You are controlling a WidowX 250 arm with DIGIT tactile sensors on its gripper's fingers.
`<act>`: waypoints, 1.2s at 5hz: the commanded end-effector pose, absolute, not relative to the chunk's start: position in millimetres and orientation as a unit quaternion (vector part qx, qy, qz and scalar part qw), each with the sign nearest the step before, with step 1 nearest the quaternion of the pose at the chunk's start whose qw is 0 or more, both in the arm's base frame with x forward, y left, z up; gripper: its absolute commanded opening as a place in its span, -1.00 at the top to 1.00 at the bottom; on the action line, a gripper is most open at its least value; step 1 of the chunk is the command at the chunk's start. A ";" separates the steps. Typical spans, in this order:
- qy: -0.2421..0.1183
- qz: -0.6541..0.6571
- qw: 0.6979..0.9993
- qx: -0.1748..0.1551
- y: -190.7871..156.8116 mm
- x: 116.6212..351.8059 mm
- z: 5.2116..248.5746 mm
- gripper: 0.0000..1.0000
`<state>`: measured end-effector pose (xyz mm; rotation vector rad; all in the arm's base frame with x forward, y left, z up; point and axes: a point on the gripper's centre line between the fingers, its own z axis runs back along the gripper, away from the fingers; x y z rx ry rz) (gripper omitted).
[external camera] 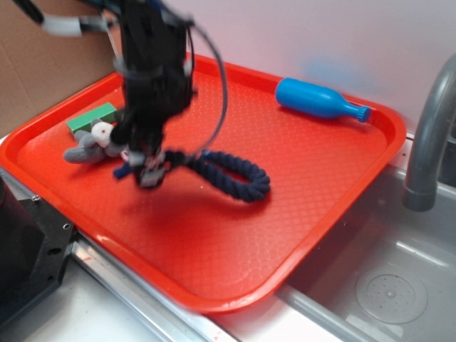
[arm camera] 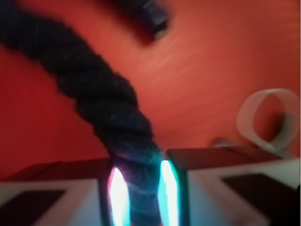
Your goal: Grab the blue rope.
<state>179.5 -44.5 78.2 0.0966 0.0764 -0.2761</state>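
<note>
My hand (arm camera: 141, 188) is closed on the thick, dark navy twisted cotton rope (external camera: 235, 174), pinched near one end.

In the wrist view the rope (arm camera: 103, 99) runs up and to the left from between my two pads, squeezed there; in the exterior view the rest curls in a loose loop on the red plastic tray (external camera: 306, 206), to the right of my hand (external camera: 146, 171). I judge it light, soft and floppy: it will sag and trail if lifted, and the rough twist should resist slipping. Just to the left lie a small grey stuffed toy (external camera: 85, 148) and a green block (external camera: 91, 117); a bright blue plastic bottle (external camera: 320, 100) lies well apart at the far rim.
</note>
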 end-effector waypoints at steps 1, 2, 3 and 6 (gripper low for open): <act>-0.090 0.087 0.991 -0.049 13.1 163.5 185.3 1.00; -0.105 0.088 0.989 -0.048 18.0 163.5 234.7 1.00; -0.102 0.064 0.992 -0.033 11.7 172.0 285.1 1.00; -0.084 0.007 0.996 0.013 -12.2 179.7 280.0 1.00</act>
